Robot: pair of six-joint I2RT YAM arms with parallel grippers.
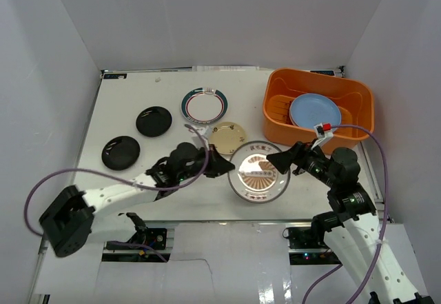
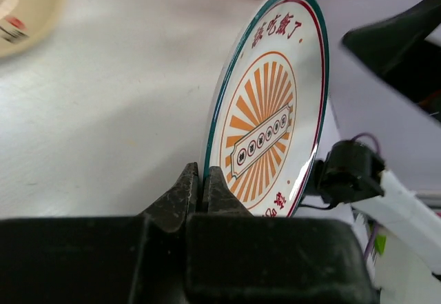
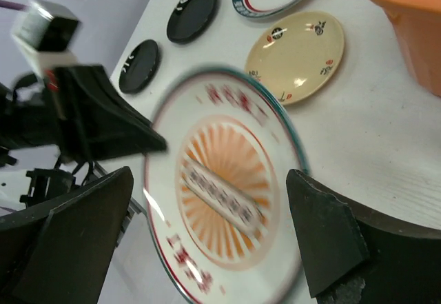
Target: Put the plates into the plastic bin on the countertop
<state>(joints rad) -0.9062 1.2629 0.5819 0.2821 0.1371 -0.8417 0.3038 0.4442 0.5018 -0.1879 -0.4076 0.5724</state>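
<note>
My left gripper (image 1: 229, 167) is shut on the left rim of the white plate with the orange sunburst pattern (image 1: 258, 173) and holds it tilted off the countertop (image 1: 138, 180); the left wrist view shows the jaws (image 2: 203, 188) pinching its green rim, with the plate (image 2: 269, 104) standing on edge. My right gripper (image 1: 281, 160) is open at the plate's right side; in the right wrist view the plate (image 3: 227, 194) lies between its spread fingers (image 3: 324, 235). The orange bin (image 1: 317, 107) holds the light blue plate (image 1: 313, 109). No pink plate is in view.
The cream plate (image 1: 227, 136), the white plate with the green-red rim (image 1: 204, 104) and two black plates (image 1: 154, 120) (image 1: 120, 152) lie on the countertop left of the bin. White walls enclose the table. The bin's wall (image 3: 406, 21) is at the right wrist view's upper right.
</note>
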